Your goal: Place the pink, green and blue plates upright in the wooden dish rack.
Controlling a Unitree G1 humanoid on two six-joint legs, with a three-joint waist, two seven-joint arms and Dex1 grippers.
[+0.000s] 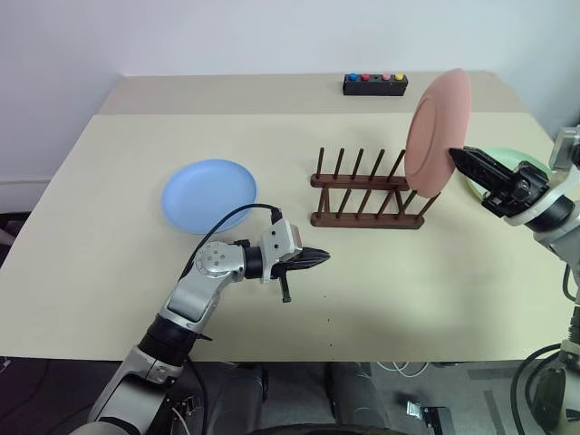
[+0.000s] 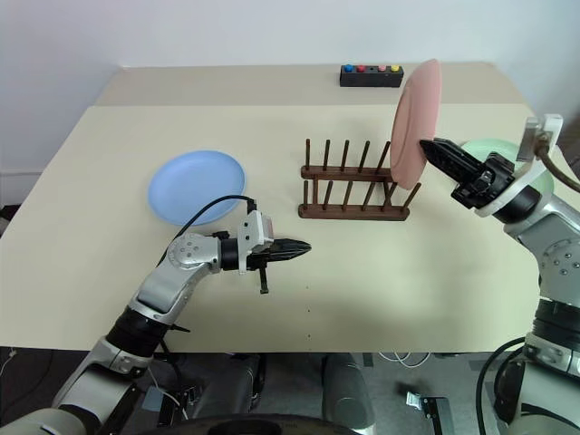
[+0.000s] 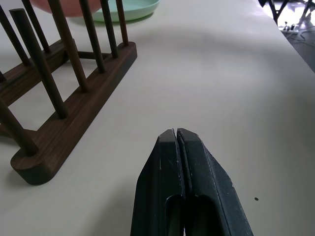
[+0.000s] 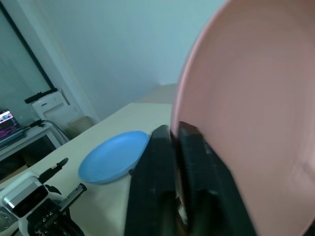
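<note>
The pink plate (image 1: 439,131) is held upright just above its seat at the right end of the wooden dish rack (image 1: 362,217), its lower edge between the pegs. My right gripper (image 1: 456,152) reaches in from the right and is shut on the plate's rim, one finger on each face (image 4: 174,130). The blue plate (image 1: 208,195) lies flat on the table, left of the rack. Behind my right gripper lies the green plate (image 2: 489,149), partly hidden. My left gripper (image 1: 322,258) hovers low over the table in front of the rack, shut and holding nothing (image 3: 177,135).
A small black box with coloured buttons (image 1: 374,84) sits at the table's far edge behind the rack. The rack's other peg slots (image 3: 59,98) hold nothing. Bare beige tabletop (image 1: 408,290) spreads in front of the rack.
</note>
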